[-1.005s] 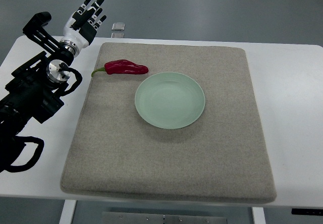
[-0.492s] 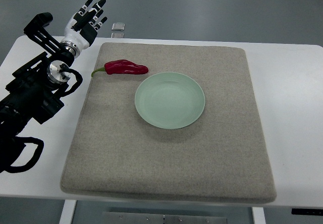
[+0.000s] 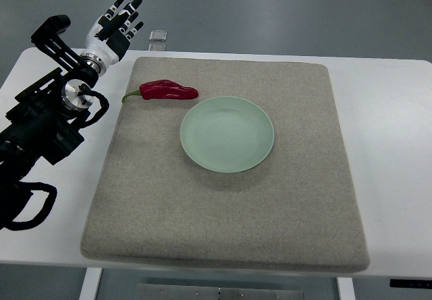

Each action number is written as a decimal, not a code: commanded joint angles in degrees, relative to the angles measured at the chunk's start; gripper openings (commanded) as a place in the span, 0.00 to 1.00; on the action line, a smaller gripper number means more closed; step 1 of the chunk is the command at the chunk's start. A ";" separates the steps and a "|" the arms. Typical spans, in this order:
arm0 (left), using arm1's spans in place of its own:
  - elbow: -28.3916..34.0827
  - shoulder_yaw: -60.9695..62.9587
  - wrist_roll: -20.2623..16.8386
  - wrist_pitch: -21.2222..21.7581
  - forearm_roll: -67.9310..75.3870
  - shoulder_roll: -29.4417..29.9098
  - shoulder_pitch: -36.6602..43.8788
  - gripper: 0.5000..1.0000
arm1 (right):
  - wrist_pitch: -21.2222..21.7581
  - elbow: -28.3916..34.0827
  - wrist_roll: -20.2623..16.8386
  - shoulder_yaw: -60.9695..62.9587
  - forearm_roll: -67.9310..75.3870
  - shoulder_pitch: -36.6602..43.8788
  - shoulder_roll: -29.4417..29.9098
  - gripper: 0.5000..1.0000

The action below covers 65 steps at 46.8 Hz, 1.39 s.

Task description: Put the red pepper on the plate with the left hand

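A red pepper [image 3: 167, 90] with a green stem lies on the grey mat, just up and left of the pale green plate [image 3: 227, 134], which holds nothing. My left hand [image 3: 116, 24] hangs over the table's far left corner, above and to the left of the pepper and well apart from it. Its fingers are spread and hold nothing. The black left arm comes in from the lower left edge. No right arm shows.
The grey felt mat [image 3: 223, 212] covers most of the white table [image 3: 391, 131]. A small clear clip-like object [image 3: 158, 38] sits at the table's far edge, beside the hand.
The left hand and arm are still where they were; pepper and plate have not moved.
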 commanded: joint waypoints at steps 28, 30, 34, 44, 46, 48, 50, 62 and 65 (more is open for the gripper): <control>-0.43 0.05 0.00 0.34 0.18 0.17 0.10 0.99 | 0.00 0.00 0.00 0.00 -0.05 0.00 0.00 0.86; -0.70 0.23 0.18 0.34 0.27 0.35 0.02 0.98 | 0.00 0.00 0.00 0.00 0.04 0.00 0.00 0.86; -1.23 2.94 0.27 0.52 1.67 0.79 -0.51 0.98 | 0.00 0.00 0.00 0.00 -0.05 0.00 0.00 0.86; -5.09 7.08 0.35 1.39 14.14 2.98 -2.44 0.98 | 0.00 0.00 0.00 0.00 0.04 0.00 0.00 0.86; -6.06 7.08 0.35 1.92 17.65 3.51 -2.62 0.98 | 0.00 0.00 0.00 0.00 -0.05 0.00 0.00 0.86; -7.29 7.08 0.35 2.19 21.17 3.95 -2.71 0.98 | 0.00 0.00 0.00 0.00 -0.05 0.00 0.00 0.86; -8.43 7.08 0.44 2.36 24.60 4.39 -2.80 0.98 | 0.00 0.00 0.00 0.00 -0.05 0.00 0.00 0.86; -11.24 12.44 0.35 2.54 42.88 7.91 -6.05 0.98 | 0.00 0.00 0.00 0.00 0.04 0.00 0.00 0.86; -12.56 13.76 0.35 2.54 47.63 8.87 -6.84 0.98 | 0.00 0.00 0.00 0.00 -0.05 0.00 0.00 0.86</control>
